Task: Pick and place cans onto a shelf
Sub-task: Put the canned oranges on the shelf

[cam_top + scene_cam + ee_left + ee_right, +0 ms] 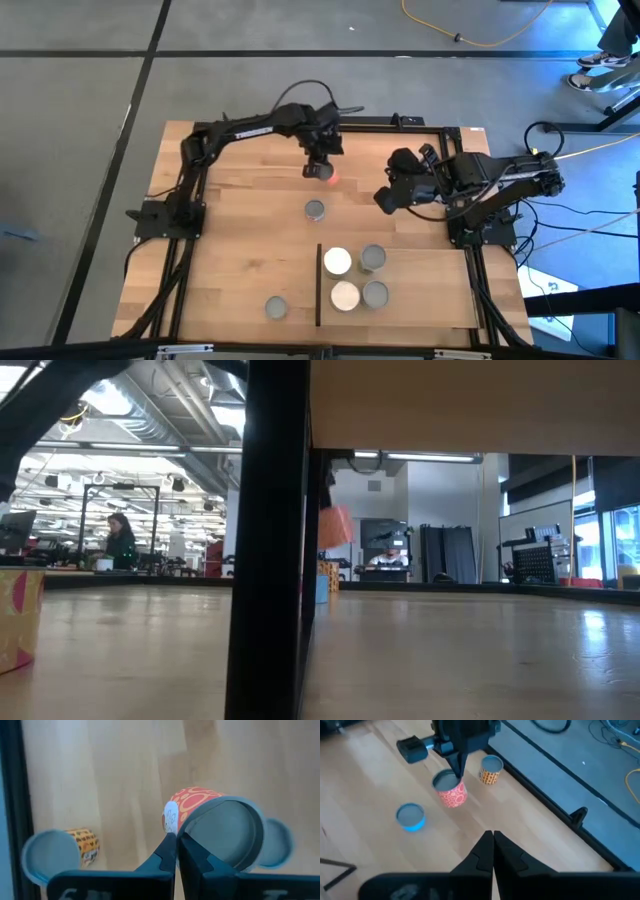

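Left gripper (457, 770) pinching rim of red-patterned can (451, 790), lifted off table at 12 o'clock, tilted; rim pinch suits carry toward shelf (430, 310) at 5 o'clock. Right gripper (493, 836) pressed together, empty, parked at 2 o'clock. Count: four cans on shelf, two loose on table, one orange-labelled can (490, 769) beyond mine.
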`<action>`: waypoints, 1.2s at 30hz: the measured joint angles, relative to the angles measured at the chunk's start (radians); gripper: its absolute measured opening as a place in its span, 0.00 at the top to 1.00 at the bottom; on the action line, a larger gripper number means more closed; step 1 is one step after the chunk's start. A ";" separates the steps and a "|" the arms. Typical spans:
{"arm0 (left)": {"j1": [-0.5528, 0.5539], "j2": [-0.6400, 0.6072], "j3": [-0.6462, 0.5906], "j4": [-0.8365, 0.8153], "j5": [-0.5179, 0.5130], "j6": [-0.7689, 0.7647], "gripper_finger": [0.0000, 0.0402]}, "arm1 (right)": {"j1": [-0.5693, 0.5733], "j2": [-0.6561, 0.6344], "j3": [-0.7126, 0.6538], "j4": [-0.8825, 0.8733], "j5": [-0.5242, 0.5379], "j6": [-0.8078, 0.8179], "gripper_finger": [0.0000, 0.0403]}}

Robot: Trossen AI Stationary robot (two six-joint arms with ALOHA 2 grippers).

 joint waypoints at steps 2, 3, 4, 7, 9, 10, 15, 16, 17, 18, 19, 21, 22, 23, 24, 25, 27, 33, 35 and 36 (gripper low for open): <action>-0.009 0.029 0.000 -0.003 -0.017 -0.012 1.00 | -0.009 0.000 0.000 0.000 -0.012 -0.020 0.99; -0.012 0.042 0.000 -0.005 -0.020 -0.024 1.00 | -0.012 0.000 0.000 0.000 -0.012 -0.022 0.99; -0.016 0.054 0.000 -0.005 -0.020 -0.030 1.00 | -0.015 0.000 0.000 0.000 -0.012 -0.022 0.99; -0.027 0.089 0.000 -0.011 -0.024 -0.044 1.00 | -0.022 0.000 0.000 0.000 -0.030 -0.038 0.99; -0.035 0.103 0.000 -0.011 -0.036 -0.045 1.00 | -0.027 0.000 0.000 0.000 -0.039 -0.049 0.99; -0.039 0.105 0.000 -0.012 -0.042 -0.048 1.00 | -0.028 0.000 0.000 0.000 -0.042 -0.049 0.99; -0.059 0.105 0.000 -0.008 -0.080 -0.052 0.96 | -0.034 0.000 0.001 0.000 -0.089 -0.049 0.99; -0.064 0.105 0.000 -0.007 -0.090 -0.051 0.95 | -0.034 0.000 0.001 0.000 -0.091 -0.049 0.99; -0.068 0.105 0.000 -0.003 -0.092 -0.046 0.94 | -0.034 0.000 0.001 0.001 -0.091 -0.049 0.99; -0.071 0.105 0.000 0.000 -0.092 -0.040 0.93 | -0.034 0.000 0.001 0.002 -0.092 -0.048 0.99; -0.073 0.105 0.000 -0.001 -0.092 -0.033 0.92 | -0.034 0.000 0.001 0.002 -0.093 -0.048 0.99; -0.078 0.105 0.000 0.000 -0.093 -0.023 0.90 | -0.034 0.000 0.001 0.002 -0.092 -0.049 0.99; -0.079 0.105 0.000 0.003 -0.094 -0.023 0.89 | -0.034 0.000 0.001 0.002 -0.093 -0.050 0.99; -0.079 0.105 0.000 0.007 -0.094 -0.023 0.88 | -0.034 0.000 0.001 0.002 -0.093 -0.050 0.99; -0.079 0.105 0.000 0.012 -0.095 -0.023 0.87 | -0.034 0.000 0.001 0.002 -0.093 -0.050 0.99; -0.079 0.105 0.000 0.018 -0.095 -0.023 0.86 | -0.034 0.000 0.001 0.002 -0.093 -0.050 0.99; -0.079 0.105 0.000 0.030 -0.099 -0.023 0.85 | -0.034 0.000 0.001 0.002 -0.093 -0.055 0.99; -0.078 0.070 0.014 -0.003 -0.148 -0.030 0.86 | -0.037 -0.001 0.001 0.004 -0.094 -0.106 0.99; -0.078 0.039 0.052 -0.033 -0.145 -0.055 0.87 | -0.049 -0.004 0.009 0.003 -0.112 -0.109 0.99; -0.075 0.018 0.072 -0.052 -0.141 -0.071 0.88 | -0.057 -0.005 0.018 0.004 -0.123 -0.124 0.99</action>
